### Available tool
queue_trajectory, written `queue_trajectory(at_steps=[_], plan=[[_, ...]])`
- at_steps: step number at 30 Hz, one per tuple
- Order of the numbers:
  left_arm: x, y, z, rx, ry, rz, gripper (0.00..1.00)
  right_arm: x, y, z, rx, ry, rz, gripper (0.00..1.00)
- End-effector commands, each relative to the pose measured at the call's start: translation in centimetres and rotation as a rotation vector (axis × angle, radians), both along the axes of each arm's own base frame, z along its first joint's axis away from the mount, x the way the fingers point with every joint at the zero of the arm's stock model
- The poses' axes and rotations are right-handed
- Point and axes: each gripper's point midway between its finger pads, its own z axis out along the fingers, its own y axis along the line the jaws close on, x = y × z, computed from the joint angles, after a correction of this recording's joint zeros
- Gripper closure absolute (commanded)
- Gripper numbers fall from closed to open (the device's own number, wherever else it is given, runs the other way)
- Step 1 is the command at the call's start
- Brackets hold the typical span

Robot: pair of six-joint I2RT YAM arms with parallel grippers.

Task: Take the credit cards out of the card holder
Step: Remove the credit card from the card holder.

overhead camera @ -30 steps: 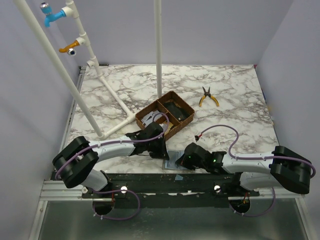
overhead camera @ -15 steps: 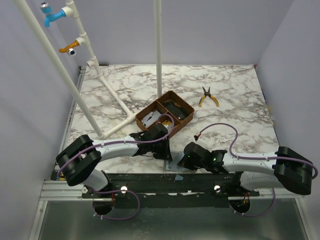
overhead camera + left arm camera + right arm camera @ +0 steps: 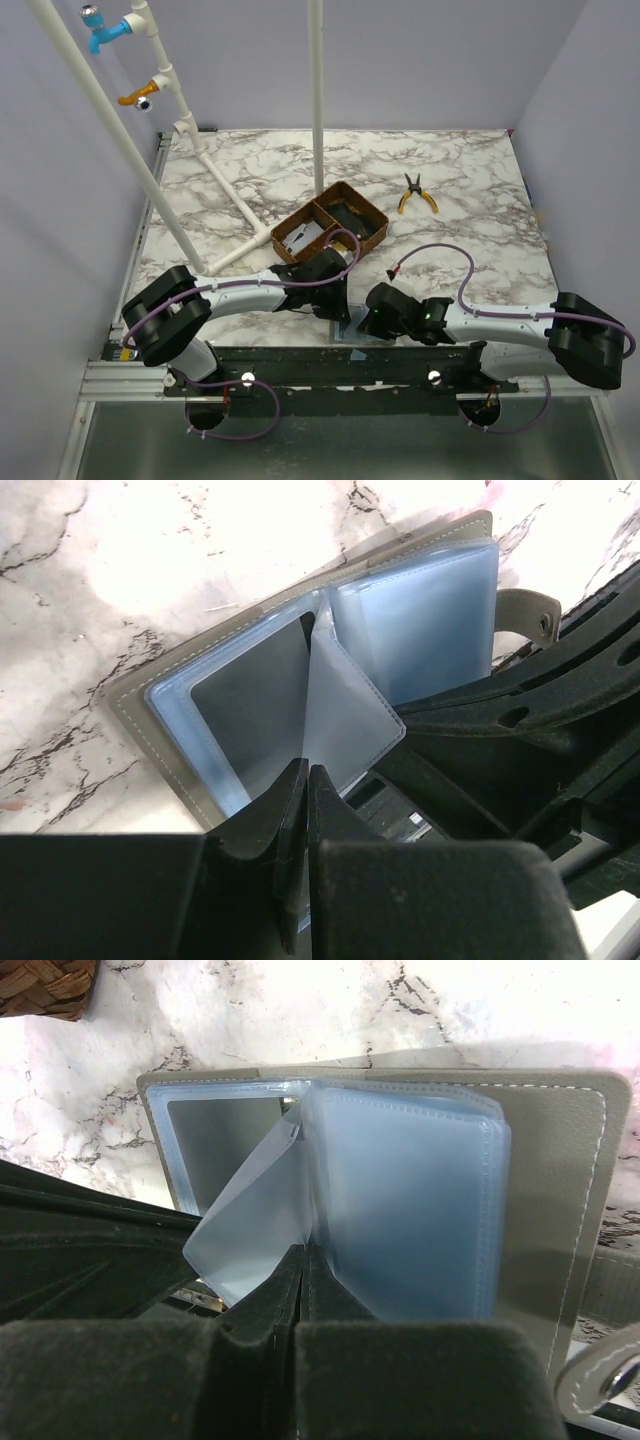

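The card holder (image 3: 150,695) lies open on the marble near the front edge, grey cover down, with pale blue clear sleeves (image 3: 410,1200) fanned out. One sleeve leaf (image 3: 345,715) stands up from the fold. My left gripper (image 3: 305,772) is shut on the lower edge of that leaf. My right gripper (image 3: 303,1252) is shut too, its tips at the bottom of the fold; whether it pinches anything does not show. A dark grey flat rectangle (image 3: 225,1150) shows through the left sleeve, and I cannot tell if it is one of the credit cards. From above, both grippers (image 3: 340,308) (image 3: 366,322) crowd over the card holder (image 3: 343,327).
A brown wooden tray (image 3: 372,245) stands just behind the left gripper, with pale flat pieces (image 3: 298,238) in its left compartment. Yellow-handled pliers (image 3: 418,193) lie further back on the right. A white pipe frame (image 3: 230,200) crosses the left side, and a post (image 3: 318,100) rises behind the tray.
The left arm has slid to the right, over the card holder, and its jaws have closed a little more. The right arm has barely moved.
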Motion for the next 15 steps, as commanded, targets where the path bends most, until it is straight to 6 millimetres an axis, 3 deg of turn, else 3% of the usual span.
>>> queue_trajectory(at_steps=[1, 8, 15], plan=[[0.3, -0.5, 0.1, 0.024, -0.034, -0.020, 0.94, -0.6, -2.0, -1.7, -0.084, 0.029, -0.004, 1.00], [-0.2, -1.2, 0.2, 0.036, -0.042, -0.057, 0.95, -0.4, -1.9, -1.3, -0.064, 0.022, -0.009, 1.00], [-0.2, -1.5, 0.0, 0.054, -0.041, -0.061, 0.95, 1.2, -0.8, 2.1, -0.028, -0.058, -0.005, 0.96]])
